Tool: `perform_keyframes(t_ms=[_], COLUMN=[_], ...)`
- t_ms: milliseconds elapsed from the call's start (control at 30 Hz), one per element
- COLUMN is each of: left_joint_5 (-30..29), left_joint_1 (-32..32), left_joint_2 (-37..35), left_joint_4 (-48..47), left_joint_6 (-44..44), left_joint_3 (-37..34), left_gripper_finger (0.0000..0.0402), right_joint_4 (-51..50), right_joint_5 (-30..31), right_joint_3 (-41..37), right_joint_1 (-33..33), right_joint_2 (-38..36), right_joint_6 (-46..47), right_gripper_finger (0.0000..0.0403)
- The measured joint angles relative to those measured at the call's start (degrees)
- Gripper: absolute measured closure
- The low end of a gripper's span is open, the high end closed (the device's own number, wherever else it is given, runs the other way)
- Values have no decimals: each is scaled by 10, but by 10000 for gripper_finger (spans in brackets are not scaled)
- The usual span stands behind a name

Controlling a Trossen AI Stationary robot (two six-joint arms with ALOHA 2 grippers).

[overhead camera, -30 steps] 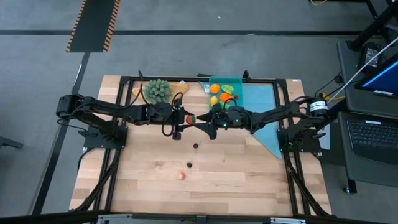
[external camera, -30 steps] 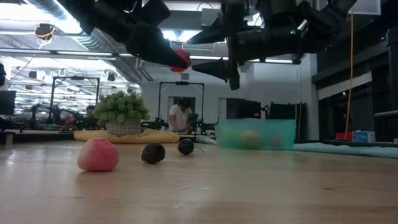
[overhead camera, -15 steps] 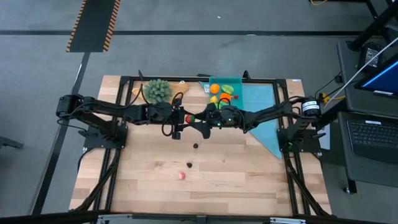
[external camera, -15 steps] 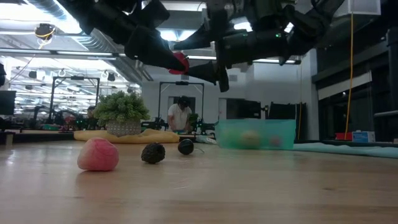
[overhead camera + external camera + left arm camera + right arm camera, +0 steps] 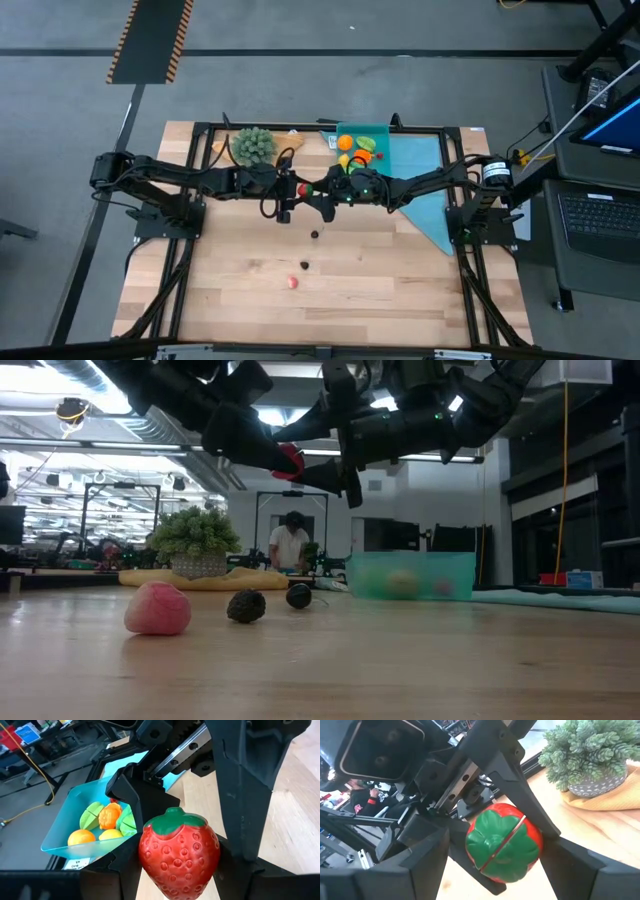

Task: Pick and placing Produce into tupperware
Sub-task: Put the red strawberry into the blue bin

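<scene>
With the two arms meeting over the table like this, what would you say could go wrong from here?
1. The left tool holds the strawberry in mid-air with the right tool open around it; releasing before the right closes could drop it onto the table.
2. The fingers of both tools interleave closely, so a small misalignment might make them collide.
3. The tupperware already holds several pieces; the strawberry could bounce out.

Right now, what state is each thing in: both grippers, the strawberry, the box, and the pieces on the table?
Left gripper: shut on the strawberry, held above the table.
Strawberry: in the air, between both grippers' fingers.
Right gripper: open, fingers around the strawberry, not closed.
Box: open, partly filled with produce.
Pink piece: loose on the table.
Two dark pieces: loose on the table.
</scene>
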Motion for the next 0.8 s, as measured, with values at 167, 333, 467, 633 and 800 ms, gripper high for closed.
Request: perform_keyframes(t_ms=[167, 333, 467, 633, 800], left_joint_5=[0, -2, -3, -4, -3], left_joint_1=[0, 0, 1, 0, 0], left_joint_2=[0, 0, 0, 1, 1], left_joint_4=[0, 2, 2, 1, 0], left_joint_6=[0, 1, 0, 0, 5], left_joint_3=[0, 1, 1, 1, 1], left_gripper_finger=[211, 211, 211, 209, 211], right_joint_4=[1, 6, 9, 9, 9], right_joint_5=[6, 31, 35, 38, 41], right_joint_3=[0, 1, 1, 2, 2], right_joint_1=[-1, -1, -3, -5, -5], right_joint_2=[0, 0, 0, 0, 0], right_joint_6=[0, 8, 39, 58, 67], right_gripper_finger=[108, 108, 108, 108, 108])
